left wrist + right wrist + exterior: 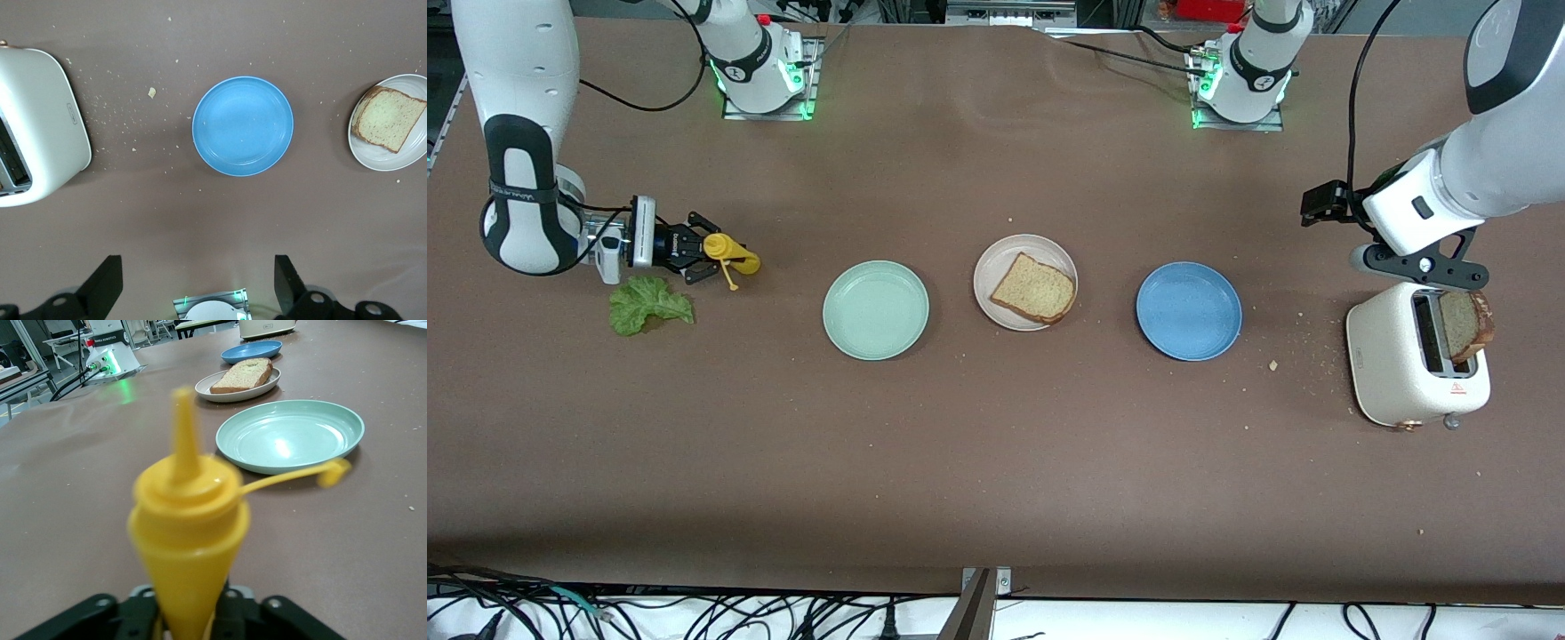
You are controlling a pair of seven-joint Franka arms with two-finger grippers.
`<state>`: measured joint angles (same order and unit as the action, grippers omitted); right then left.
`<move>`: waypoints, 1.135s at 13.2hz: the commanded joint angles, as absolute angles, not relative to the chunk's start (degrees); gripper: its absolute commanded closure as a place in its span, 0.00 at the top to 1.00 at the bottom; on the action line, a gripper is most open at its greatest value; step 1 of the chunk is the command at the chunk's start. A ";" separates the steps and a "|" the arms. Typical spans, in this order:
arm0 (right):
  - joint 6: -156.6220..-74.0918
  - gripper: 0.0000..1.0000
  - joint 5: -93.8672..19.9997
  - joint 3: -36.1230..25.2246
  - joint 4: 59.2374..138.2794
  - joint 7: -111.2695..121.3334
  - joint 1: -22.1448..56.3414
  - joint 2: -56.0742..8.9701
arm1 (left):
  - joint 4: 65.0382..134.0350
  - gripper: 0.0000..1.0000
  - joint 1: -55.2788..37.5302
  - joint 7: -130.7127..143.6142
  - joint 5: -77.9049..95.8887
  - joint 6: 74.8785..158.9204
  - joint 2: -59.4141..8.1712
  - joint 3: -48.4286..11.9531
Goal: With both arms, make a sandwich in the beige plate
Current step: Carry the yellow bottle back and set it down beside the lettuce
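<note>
The beige plate (pixel 996 267) sits mid-table with one tan bread slice (pixel 1034 288) on it. A second bread slice (pixel 1467 324) stands in a slot of the white toaster (pixel 1392 360). The green lettuce leaf (pixel 649 304) lies on the table at the right arm's end. My right gripper (pixel 694 252) is shut on a yellow squeeze bottle (pixel 729 252), held upright just beside the lettuce. The bottle (pixel 190 533) fills the right wrist view, its cap hanging open. My left gripper (pixel 1424 269) hovers over the toaster, open and empty, with a fingertip (pixel 103 283) at either side of the left wrist view.
A mint-green plate (pixel 876 309) and a blue plate (pixel 1189 310) flank the beige plate, both empty. Crumbs are scattered between the blue plate and the toaster. The blue plate (pixel 243 125) and toaster (pixel 40 127) also show in the left wrist view.
</note>
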<state>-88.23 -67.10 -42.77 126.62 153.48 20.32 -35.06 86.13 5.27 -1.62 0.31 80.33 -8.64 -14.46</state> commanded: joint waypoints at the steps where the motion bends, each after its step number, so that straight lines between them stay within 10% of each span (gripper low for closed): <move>1: -86.40 0.61 -68.29 -42.63 125.60 154.25 19.51 -35.95 | 84.46 1.00 3.87 -2.37 -3.15 79.01 -8.44 -14.59; 6: -85.70 0.97 -68.20 -42.63 125.07 152.85 19.08 -35.95 | 84.46 1.00 2.81 -2.29 -4.13 79.01 -8.44 -14.33; 15: -85.52 0.98 -58.38 -44.46 114.28 138.81 13.97 -35.60 | 84.46 1.00 3.16 -2.29 -4.04 79.01 -8.53 -14.33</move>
<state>-87.16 -61.55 -43.35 119.40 144.41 14.49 -35.07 85.37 3.28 -1.62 -2.50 80.08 -8.64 -14.18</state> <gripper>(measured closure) 0.022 0.000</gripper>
